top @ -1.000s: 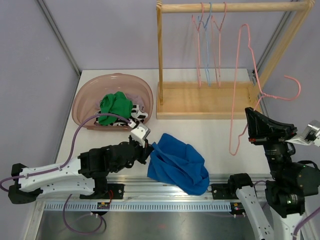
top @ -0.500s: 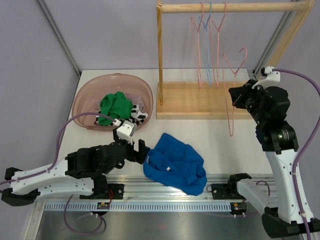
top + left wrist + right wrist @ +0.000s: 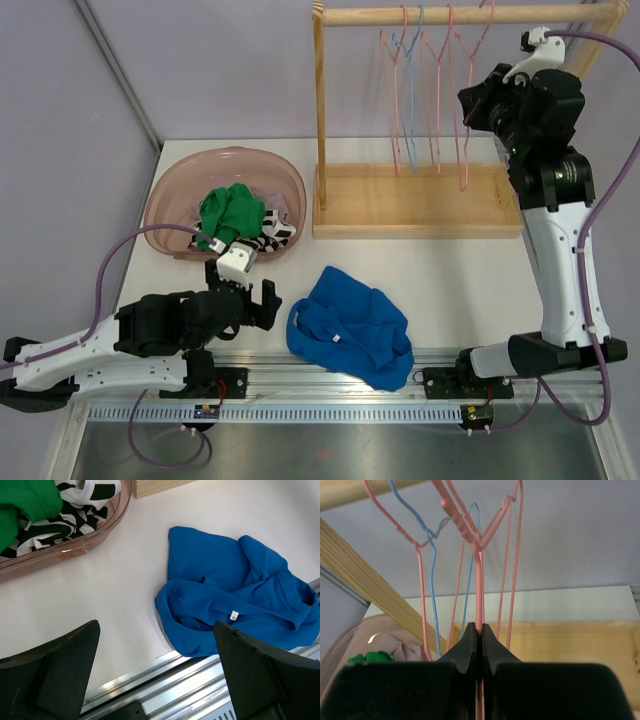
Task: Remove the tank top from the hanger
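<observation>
Stretching the left arm [image 3: 100,350] out low and nearly flat, forearm pointing right, wrist level. Spreading the left gripper [image 3: 243,290] wide, its two black fingers [image 3: 55,670] sitting far apart at either side of the wrist view, gripping nothing. Raising the right arm [image 3: 560,230] tall from its base, nearly straight through the long link, bending leftward at the wrist near the top. Pinching the right gripper [image 3: 479,630] flat together, pads meeting on the thin wire of a pink hanger [image 3: 479,590].
</observation>
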Robot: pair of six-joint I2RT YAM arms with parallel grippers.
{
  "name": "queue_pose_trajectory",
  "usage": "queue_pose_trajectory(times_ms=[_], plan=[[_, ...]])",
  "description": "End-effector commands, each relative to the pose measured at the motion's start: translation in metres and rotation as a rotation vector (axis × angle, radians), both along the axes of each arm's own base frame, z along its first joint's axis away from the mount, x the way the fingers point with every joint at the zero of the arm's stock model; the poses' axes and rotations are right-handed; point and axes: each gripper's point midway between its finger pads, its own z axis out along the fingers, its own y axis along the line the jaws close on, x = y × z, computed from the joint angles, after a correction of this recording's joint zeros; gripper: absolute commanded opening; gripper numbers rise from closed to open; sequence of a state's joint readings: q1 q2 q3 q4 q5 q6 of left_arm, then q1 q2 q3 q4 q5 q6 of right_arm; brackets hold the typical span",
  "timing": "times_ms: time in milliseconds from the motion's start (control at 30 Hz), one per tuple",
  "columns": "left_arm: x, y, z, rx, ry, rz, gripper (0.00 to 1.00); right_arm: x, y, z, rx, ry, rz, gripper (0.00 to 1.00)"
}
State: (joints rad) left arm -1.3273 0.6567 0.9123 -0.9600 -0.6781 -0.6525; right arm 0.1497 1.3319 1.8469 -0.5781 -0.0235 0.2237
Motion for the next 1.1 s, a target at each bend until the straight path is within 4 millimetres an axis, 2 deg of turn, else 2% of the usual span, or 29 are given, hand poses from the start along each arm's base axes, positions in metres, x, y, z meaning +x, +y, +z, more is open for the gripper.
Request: queue_pose_trajectory(times_ms=[0,33,67,100,167,200,267,300,333,400,433,500,533,567,633,667,700,733,767,800,833,867,900,933,1000,1067], plan=[[0.001,0.001,0.009,-0.031,-0.009,0.022,0.99,0.020,-0.002,0.028,-0.054,-0.046,-0.014,0.00],[0.001,0.002,0.009,-0.033,-0.007,0.027,0.99,0.026,-0.002,0.028,-0.066,-0.039,-0.015,0.00],[0.000,0.003,0.009,-0.035,-0.008,0.026,0.99,0.040,-0.001,0.016,-0.074,0.001,-0.013,0.00],[0.000,0.002,0.010,-0.038,-0.010,0.024,0.99,0.041,-0.002,0.028,-0.071,-0.024,-0.017,0.00],[-0.001,0.003,0.010,-0.045,-0.012,0.023,0.99,0.057,-0.002,0.018,-0.073,0.009,-0.018,0.00],[0.000,0.004,0.011,-0.047,-0.015,0.027,0.99,0.060,-0.008,0.022,-0.066,0.002,-0.026,0.00],[0.000,0.004,0.011,-0.047,-0.016,0.027,0.99,0.070,-0.007,0.013,-0.044,0.031,-0.001,0.01],[0.000,0.004,0.011,-0.048,-0.016,0.026,0.99,0.072,-0.015,0.014,-0.035,0.031,-0.009,0.02],[0.000,0.003,0.011,-0.048,-0.016,0.025,0.99,0.073,-0.013,0.011,-0.026,0.044,0.010,0.11],[0.000,0.002,0.011,-0.045,-0.017,0.022,0.99,0.070,-0.015,0.009,-0.030,0.051,0.011,0.20],[0.000,0.001,0.011,-0.040,-0.017,0.018,0.99,0.068,-0.015,0.010,-0.037,0.047,0.011,0.35],[0.001,-0.002,0.011,-0.032,-0.021,0.012,0.99,0.055,-0.016,0.021,-0.043,0.015,0.013,0.64],[0.002,-0.004,0.011,-0.028,-0.022,0.014,0.99,0.050,-0.017,0.024,-0.049,0.005,0.008,0.71],[0.003,-0.006,0.015,-0.034,-0.027,0.017,0.99,0.036,-0.020,0.036,-0.052,-0.023,0.002,0.85],[0.005,-0.014,0.016,-0.014,-0.033,0.007,0.99,0.024,-0.026,0.043,-0.056,-0.043,-0.031,0.99],[0.006,-0.022,0.020,-0.028,-0.037,-0.002,0.99,0.004,-0.030,0.058,-0.053,-0.084,-0.047,0.99],[0.007,-0.028,0.026,-0.027,-0.050,-0.017,0.99,-0.002,-0.032,0.052,-0.051,-0.073,-0.061,0.99],[0.009,-0.037,0.024,-0.003,-0.050,-0.024,0.99,-0.010,-0.039,0.055,-0.045,-0.085,-0.096,0.99],[0.011,-0.047,0.029,-0.021,-0.057,-0.034,0.99,-0.029,-0.042,0.058,-0.043,-0.109,-0.106,0.99],[0.012,-0.053,0.037,-0.025,-0.068,-0.045,0.99,-0.037,-0.050,0.059,-0.040,-0.118,-0.151,0.99],[0.014,-0.064,0.033,0.006,-0.064,-0.052,0.99,-0.046,-0.052,0.059,-0.036,-0.130,-0.162,1.00],[0.015,-0.074,0.036,-0.006,-0.065,-0.064,0.99,-0.068,-0.055,0.069,-0.026,-0.171,-0.174,0.99],[0.016,-0.081,0.036,0.008,-0.067,-0.079,0.99,-0.071,-0.057,0.055,-0.029,-0.145,-0.179,1.00],[0.016,-0.089,0.042,-0.003,-0.069,-0.093,0.99,-0.078,-0.057,0.052,-0.024,-0.142,-0.181,0.99],[0.016,-0.110,0.036,0.013,-0.058,-0.129,0.99,-0.097,-0.057,0.037,-0.013,-0.108,-0.179,0.99],[0.014,-0.129,0.032,0.007,-0.046,-0.163,0.99,-0.111,-0.046,0.016,0.010,-0.073,-0.118,1.00]])
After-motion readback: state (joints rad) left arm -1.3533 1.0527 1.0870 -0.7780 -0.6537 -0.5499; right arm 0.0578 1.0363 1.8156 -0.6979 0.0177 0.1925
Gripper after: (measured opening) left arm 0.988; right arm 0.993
